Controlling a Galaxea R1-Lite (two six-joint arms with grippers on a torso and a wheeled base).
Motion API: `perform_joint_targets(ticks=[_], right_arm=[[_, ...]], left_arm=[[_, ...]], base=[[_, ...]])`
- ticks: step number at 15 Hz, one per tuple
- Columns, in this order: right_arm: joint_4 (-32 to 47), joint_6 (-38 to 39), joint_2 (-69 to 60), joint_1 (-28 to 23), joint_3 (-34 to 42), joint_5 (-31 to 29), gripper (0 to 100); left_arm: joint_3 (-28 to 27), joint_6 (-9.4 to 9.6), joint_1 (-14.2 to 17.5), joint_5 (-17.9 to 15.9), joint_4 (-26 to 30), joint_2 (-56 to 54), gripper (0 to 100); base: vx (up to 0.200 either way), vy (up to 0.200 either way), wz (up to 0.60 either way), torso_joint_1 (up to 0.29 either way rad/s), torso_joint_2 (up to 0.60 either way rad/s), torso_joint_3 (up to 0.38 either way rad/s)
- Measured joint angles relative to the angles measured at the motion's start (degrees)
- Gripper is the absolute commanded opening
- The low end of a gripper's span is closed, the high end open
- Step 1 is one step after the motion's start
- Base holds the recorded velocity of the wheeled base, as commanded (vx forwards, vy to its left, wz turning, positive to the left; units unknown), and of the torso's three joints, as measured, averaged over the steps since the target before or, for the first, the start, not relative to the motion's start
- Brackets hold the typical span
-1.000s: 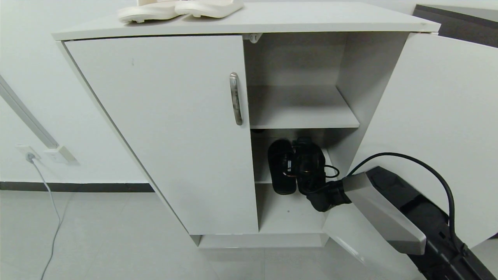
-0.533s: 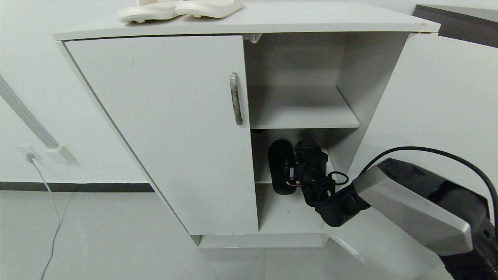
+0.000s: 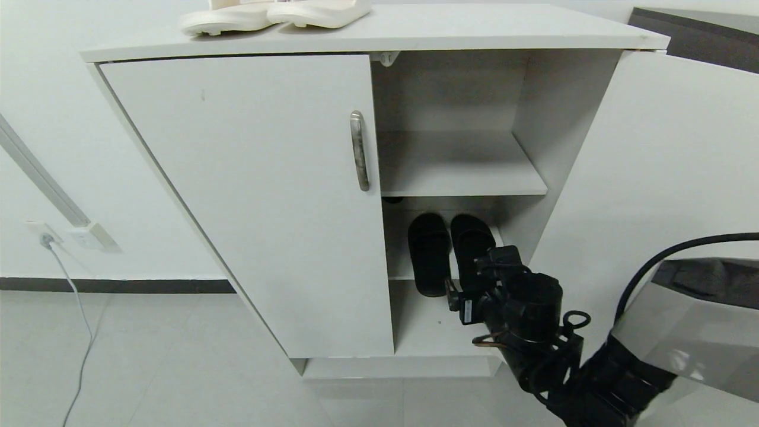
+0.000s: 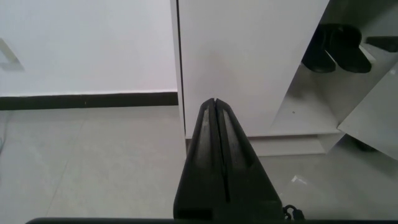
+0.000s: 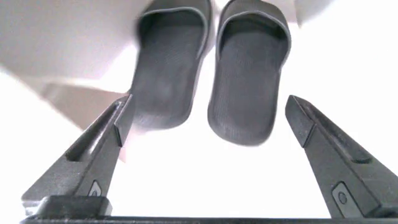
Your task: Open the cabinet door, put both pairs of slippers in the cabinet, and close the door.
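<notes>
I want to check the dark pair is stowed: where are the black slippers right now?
In the head view, the black slippers lie side by side on the lower shelf in the open right half of the cabinet, just beyond the open right gripper.

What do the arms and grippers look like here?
Right arm: silver-grey shell, black wrist with looped thin wires, thick black cable arching over it. Right gripper: black wedge fingers, a small round mark near each base. Left gripper: black, two slim fingers tapering to a narrow tip.
</notes>
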Motion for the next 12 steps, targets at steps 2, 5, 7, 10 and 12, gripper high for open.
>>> perform_joint_targets(ticks=[2,5,7,10,12], right_arm=[[-2.58,-0.07,-3.12,1.61,4.66,0.95,100],[-2.44,-0.13,-5.07,2.12,5.24,1.45,100],[-2.41,-0.13,-5.52,2.16,5.27,1.45,100],[-2.58,-0.11,-5.74,2.24,5.52,1.50,100],[-2.63,-0.11,-5.81,2.18,5.72,1.50,100]], left_arm=[[0.00,-0.04,0.00,0.00,0.00,0.00,0],[0.00,-0.06,0.00,-0.02,0.00,0.00,0],[0.00,-0.06,0.00,0.00,0.01,0.00,0],[0.00,-0.06,0.00,0.00,-0.02,0.00,0],[0.00,-0.20,-0.02,0.26,0.01,0.00,0]], base=[[0.000,0.000,0.00,0.000,0.00,0.000],[-0.067,0.000,0.00,0.001,0.00,-0.001],[-0.200,0.000,0.00,0.007,0.00,0.002],[-0.200,0.000,0.00,-0.002,0.00,0.001],[0.000,0.000,0.00,0.000,0.00,0.000]])
